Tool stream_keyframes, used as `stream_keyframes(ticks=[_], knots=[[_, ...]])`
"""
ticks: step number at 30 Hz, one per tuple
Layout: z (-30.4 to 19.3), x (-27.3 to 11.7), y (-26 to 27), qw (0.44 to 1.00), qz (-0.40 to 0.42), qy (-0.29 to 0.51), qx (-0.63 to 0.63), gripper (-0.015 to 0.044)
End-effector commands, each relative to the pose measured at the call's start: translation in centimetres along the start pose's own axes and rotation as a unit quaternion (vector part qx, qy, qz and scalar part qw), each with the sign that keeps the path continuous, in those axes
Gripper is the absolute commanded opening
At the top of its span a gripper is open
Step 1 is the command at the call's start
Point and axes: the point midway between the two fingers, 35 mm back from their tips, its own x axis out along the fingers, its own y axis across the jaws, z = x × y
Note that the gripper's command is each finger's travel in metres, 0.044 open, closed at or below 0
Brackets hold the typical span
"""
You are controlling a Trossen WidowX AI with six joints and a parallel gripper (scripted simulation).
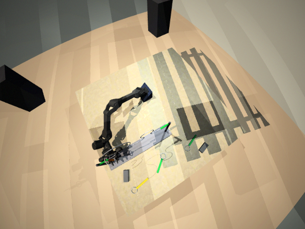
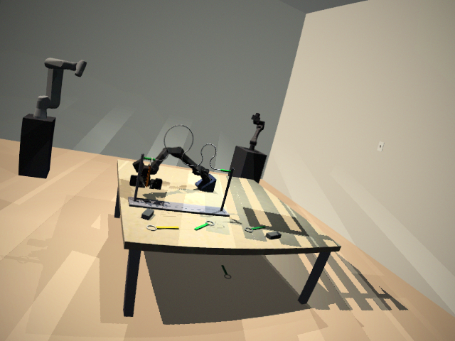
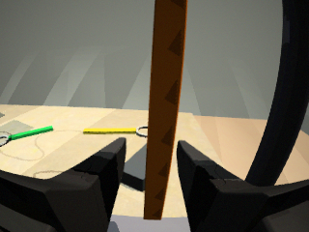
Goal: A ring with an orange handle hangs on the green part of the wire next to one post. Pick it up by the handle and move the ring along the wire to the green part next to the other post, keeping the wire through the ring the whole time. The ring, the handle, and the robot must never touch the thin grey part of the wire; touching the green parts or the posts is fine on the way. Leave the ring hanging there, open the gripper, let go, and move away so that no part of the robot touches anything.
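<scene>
The orange handle (image 1: 111, 160) (image 2: 148, 177) (image 3: 166, 106) hangs upright below its ring on the green wire part (image 1: 102, 162) (image 2: 148, 158) by the left post (image 2: 138, 181) (image 3: 292, 87). The ring is small and partly hidden in the top and exterior views, and out of the wrist view. My gripper (image 2: 147, 182) (image 3: 151, 145) is partly open, level with the handle's lower part. In the wrist view the handle stands between the two fingertips, with a gap on each side, narrower on the right. The other green part (image 1: 164, 126) (image 2: 225, 170) is by the right post (image 1: 167, 127) (image 2: 227, 190).
The thin grey wire (image 2: 178, 125) loops up between the posts above the long base plate (image 1: 147, 145) (image 2: 183, 209). The left post stands close right of my fingers in the wrist view. Dark blocks (image 1: 126, 175) (image 2: 273, 235), a yellow-handled ring (image 1: 142, 183) and green-handled rings (image 1: 159, 165) (image 1: 192, 140) lie in front.
</scene>
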Motion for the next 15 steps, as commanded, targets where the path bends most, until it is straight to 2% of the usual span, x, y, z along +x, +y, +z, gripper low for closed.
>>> stream_keyframes(ticks=[1, 10, 15], knots=[[0.0, 0.04, -0.06, 1.0, -0.002, 0.001, -0.003, 0.016], [0.0, 0.04, -0.06, 1.0, -0.002, 0.001, -0.003, 0.016], [0.02, 0.02, -0.02, 1.0, 0.0, 0.0, 0.0, 0.0029]])
